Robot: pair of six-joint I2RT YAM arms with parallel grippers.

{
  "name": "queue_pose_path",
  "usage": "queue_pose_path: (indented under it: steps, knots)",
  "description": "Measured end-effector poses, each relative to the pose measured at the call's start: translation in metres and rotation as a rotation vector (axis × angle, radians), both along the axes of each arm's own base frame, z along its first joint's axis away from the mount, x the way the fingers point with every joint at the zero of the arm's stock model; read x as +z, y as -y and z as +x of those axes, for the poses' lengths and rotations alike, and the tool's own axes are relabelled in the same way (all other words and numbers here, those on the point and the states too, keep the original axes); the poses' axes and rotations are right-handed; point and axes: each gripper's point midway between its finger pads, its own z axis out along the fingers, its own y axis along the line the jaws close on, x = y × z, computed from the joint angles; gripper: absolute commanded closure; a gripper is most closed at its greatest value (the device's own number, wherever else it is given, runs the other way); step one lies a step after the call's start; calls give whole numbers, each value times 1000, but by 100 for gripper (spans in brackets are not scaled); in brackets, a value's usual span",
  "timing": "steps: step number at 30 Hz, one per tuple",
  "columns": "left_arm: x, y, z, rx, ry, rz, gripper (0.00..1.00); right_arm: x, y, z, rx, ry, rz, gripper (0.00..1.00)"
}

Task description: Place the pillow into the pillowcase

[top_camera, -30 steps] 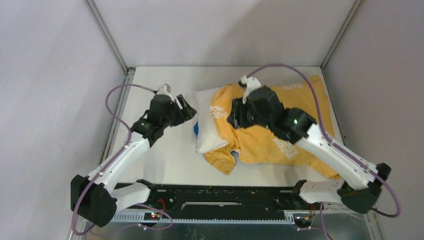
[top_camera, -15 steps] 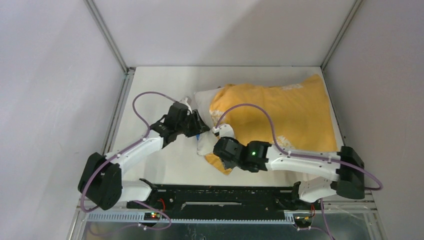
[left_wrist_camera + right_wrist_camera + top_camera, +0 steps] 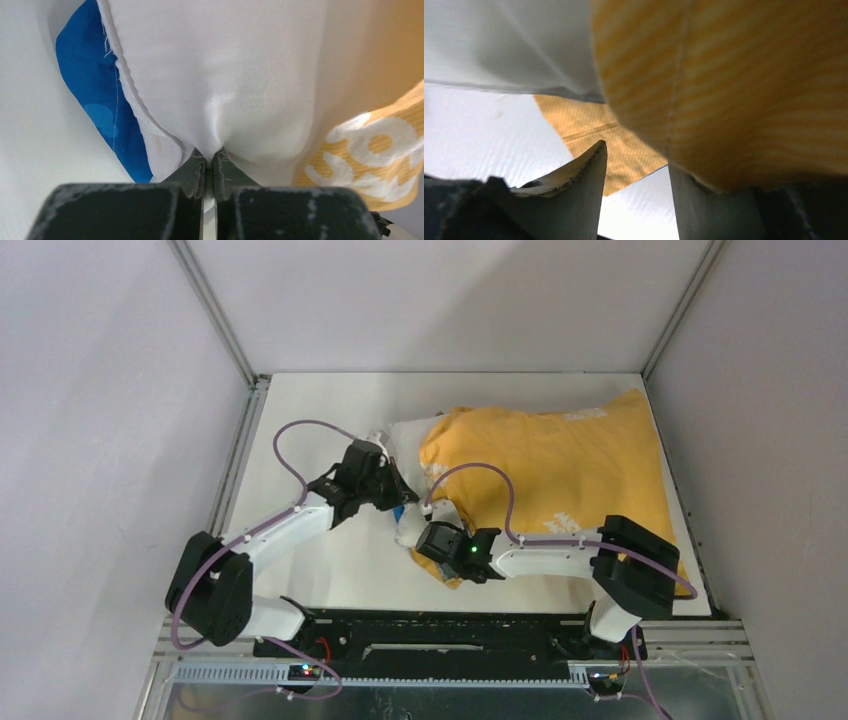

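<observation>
The white pillow (image 3: 404, 438) lies mid-table with most of its length inside the orange-yellow pillowcase (image 3: 545, 465); only its left end sticks out. My left gripper (image 3: 397, 496) is at that end, shut on a pinch of the pillow's white fabric (image 3: 215, 75), as the left wrist view shows at the fingertips (image 3: 210, 156). The pillowcase's blue face (image 3: 95, 100) peeks out beside it, and its lettered orange face (image 3: 375, 150) is to the right. My right gripper (image 3: 430, 538) is low at the front-left corner of the pillowcase (image 3: 734, 75), open (image 3: 636, 160), with orange cloth draped over one finger and nothing clamped.
The white table (image 3: 330, 570) ends at a metal frame rail on the left (image 3: 235, 455) and walls behind and to the right. Purple cables loop over both arms. The black mounting rail (image 3: 450, 625) runs along the near edge.
My left gripper moved right to the pillow's exposed end and shut on its fabric. The right arm swung off the pillowcase top and down to its front-left corner.
</observation>
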Motion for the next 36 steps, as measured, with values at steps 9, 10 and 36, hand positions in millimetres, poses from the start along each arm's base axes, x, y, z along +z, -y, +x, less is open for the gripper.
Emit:
queue_pose_path:
  steps: [9, 10, 36]
  knots:
    - [6, 0, 4, 7, -3, 10, 100, -21, 5, 19, -28, 31, -2, 87]
    - [7, 0, 5, 8, -1, 11, 100, -21, 5, 21, -24, 36, -1, 98]
    - [6, 45, 22, -74, -47, -48, 100, 85, -84, -91, 489, -167, 399, 36]
